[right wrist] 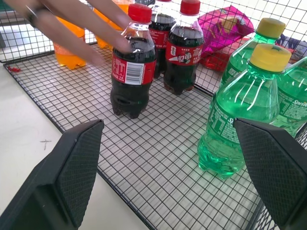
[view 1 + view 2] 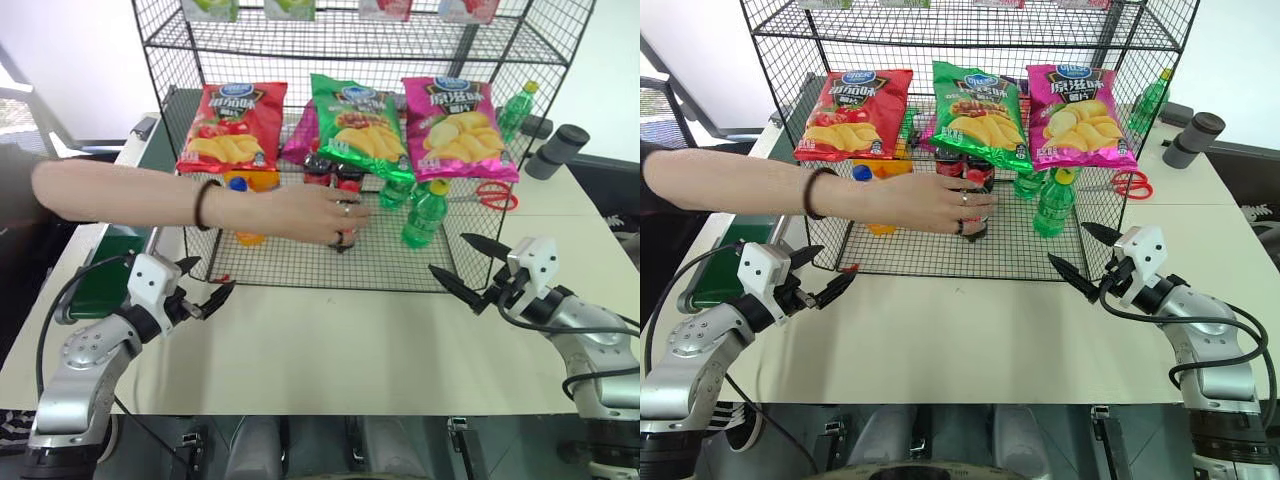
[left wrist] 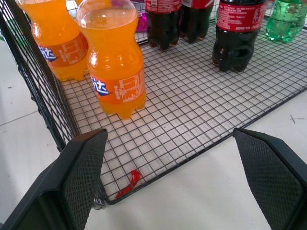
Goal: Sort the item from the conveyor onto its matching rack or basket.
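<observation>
Cola bottle (image 1: 133,67), upright on the mesh floor of the black wire rack (image 2: 300,262), is standing near the front-centre of the shelf with a person's hand (image 2: 318,213) resting on it.

From the left: the conveyor (image 2: 108,272) is running along the table's left edge beside the rack. The left gripper (image 2: 205,290) is hovering over the white table (image 2: 330,350) just outside the rack's front left corner, its fingers spread wide and gripping nothing. Orange-drink bottles (image 3: 112,67) are standing inside that corner. Beyond the cola bottle, more cola bottles (image 1: 183,50) are grouped behind it under three chip bags (image 2: 352,125), and green bottles (image 1: 240,112) are standing to the right. The right gripper (image 2: 467,268) is waiting off the rack's front right corner, equally wide open and empty, angled inward.

With its long axis vertical, the cola bottle is lying ahead of and between both grippers, roughly midway; neither arm looks clearly closer. It appears already placed among its own kind.
</observation>
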Robot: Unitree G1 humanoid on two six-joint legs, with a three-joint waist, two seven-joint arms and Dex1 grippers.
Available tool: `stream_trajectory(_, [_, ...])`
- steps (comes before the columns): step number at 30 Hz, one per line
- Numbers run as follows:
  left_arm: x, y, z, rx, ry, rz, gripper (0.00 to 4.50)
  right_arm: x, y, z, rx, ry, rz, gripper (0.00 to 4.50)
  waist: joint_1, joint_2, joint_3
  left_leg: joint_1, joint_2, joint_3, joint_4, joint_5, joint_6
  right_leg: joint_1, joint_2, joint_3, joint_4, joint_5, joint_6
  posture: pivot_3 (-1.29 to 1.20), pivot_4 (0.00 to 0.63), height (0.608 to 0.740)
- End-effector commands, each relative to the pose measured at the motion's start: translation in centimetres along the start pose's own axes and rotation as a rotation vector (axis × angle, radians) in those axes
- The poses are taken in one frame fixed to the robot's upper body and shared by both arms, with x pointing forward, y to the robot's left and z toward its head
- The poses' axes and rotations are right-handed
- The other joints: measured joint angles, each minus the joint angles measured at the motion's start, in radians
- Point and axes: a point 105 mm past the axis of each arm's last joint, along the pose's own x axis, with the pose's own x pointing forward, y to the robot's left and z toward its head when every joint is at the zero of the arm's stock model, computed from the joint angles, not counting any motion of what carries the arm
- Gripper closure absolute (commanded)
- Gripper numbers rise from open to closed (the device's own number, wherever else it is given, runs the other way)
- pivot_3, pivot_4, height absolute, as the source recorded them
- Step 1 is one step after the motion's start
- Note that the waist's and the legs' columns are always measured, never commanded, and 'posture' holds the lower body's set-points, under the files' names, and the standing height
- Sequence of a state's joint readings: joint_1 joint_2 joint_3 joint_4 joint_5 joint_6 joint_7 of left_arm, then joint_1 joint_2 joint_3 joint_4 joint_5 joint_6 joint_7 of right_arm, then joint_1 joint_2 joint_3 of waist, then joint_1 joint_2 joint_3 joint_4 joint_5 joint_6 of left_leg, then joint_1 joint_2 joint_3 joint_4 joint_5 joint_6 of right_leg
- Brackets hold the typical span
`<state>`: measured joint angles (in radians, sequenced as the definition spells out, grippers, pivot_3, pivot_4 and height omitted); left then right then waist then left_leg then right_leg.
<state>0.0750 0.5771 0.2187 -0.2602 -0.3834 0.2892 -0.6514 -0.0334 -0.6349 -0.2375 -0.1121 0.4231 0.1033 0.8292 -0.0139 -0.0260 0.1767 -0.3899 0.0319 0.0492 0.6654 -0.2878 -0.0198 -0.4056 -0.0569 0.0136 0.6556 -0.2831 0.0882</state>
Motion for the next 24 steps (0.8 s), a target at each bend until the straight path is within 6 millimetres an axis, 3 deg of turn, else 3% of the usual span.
stream_trajectory(1, [-0.19, 0.28, 1.51, 0.020, -0.063, 0.017, 0.00, 0.43, -0.18, 0.99, -0.024, -0.038, -0.005, 0.01, 0.001, 0.000, 0.000, 0.000, 0.000, 0.000, 0.000, 0.000, 0.000, 0.000, 0.000, 0.000, 0.000, 0.000, 0.000, 0.00, 0.150, 0.740])
stream_trajectory(24, [-0.21, -0.14, 1.46, -0.002, -0.095, 0.037, 0.00, 1.32, -0.67, 0.31, -0.037, -0.045, 0.030, 0.01, 0.001, 0.000, 0.000, 0.000, 0.000, 0.000, 0.000, 0.000, 0.000, 0.000, 0.000, 0.000, 0.000, 0.000, 0.000, 0.00, 0.150, 0.740])
